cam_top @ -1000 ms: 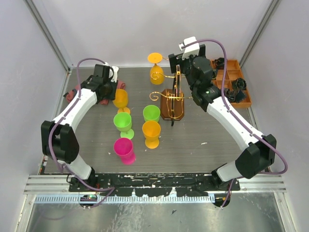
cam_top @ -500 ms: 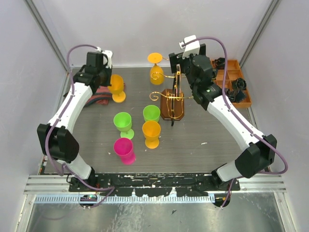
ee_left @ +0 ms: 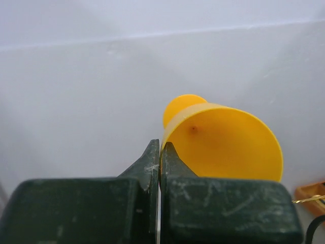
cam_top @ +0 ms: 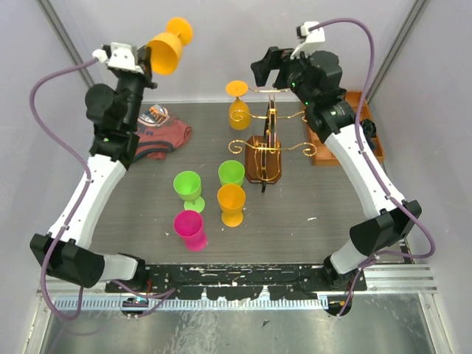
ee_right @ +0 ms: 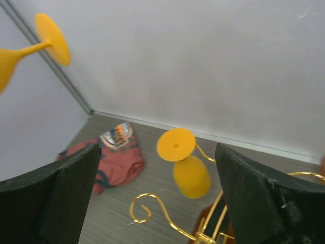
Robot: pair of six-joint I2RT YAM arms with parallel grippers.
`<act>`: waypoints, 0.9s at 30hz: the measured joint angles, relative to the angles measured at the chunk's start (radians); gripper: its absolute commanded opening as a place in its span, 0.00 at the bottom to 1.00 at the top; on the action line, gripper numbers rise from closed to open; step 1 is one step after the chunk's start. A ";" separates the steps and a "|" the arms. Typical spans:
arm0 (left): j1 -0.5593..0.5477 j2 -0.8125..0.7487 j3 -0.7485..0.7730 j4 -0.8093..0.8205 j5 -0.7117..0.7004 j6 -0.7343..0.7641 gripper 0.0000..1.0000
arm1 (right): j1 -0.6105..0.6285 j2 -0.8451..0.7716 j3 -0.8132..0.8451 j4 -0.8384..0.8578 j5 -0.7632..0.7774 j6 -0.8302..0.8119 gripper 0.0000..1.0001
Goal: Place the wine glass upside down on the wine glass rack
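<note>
An orange wine glass (cam_top: 166, 48) is held high in the air at the back left, tipped on its side with its foot toward the back wall. My left gripper (cam_top: 144, 59) is shut on its rim; in the left wrist view the jaws (ee_left: 160, 147) pinch the thin wall of the bowl (ee_left: 223, 142). The gold-wire wine glass rack (cam_top: 269, 140) stands on its dark base at the table's middle back. Another orange glass (cam_top: 238, 110) hangs upside down on its left arm. My right gripper (cam_top: 265, 66) hovers open above the rack, nothing between its fingers (ee_right: 66, 195).
Two green glasses (cam_top: 187, 186) (cam_top: 231, 172), an orange glass (cam_top: 231, 200) and a pink one (cam_top: 190, 228) stand on the table in front of the rack. A red cloth (cam_top: 158, 136) lies at the back left. An orange-brown tray (cam_top: 377, 150) sits at the right.
My left arm has lifted the orange glass off the table, high toward the back left, and tipped it sideways. My right arm has risen above the rack, still open.
</note>
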State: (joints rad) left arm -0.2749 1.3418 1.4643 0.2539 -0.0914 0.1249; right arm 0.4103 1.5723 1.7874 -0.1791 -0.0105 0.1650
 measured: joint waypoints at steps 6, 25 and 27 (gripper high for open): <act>-0.130 0.079 -0.146 0.478 0.097 0.066 0.00 | -0.055 0.008 0.031 0.032 -0.222 0.266 0.99; -0.253 0.213 -0.230 0.978 0.161 0.196 0.00 | -0.059 0.216 -0.211 0.993 -0.467 1.141 0.93; -0.253 0.213 -0.241 0.979 0.163 0.198 0.00 | -0.059 0.255 -0.195 1.073 -0.454 1.194 0.92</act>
State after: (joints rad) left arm -0.5282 1.5547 1.2236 1.2331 0.0711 0.3225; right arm 0.3511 1.8271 1.5925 0.8944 -0.4641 1.3594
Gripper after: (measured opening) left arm 0.014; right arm 0.930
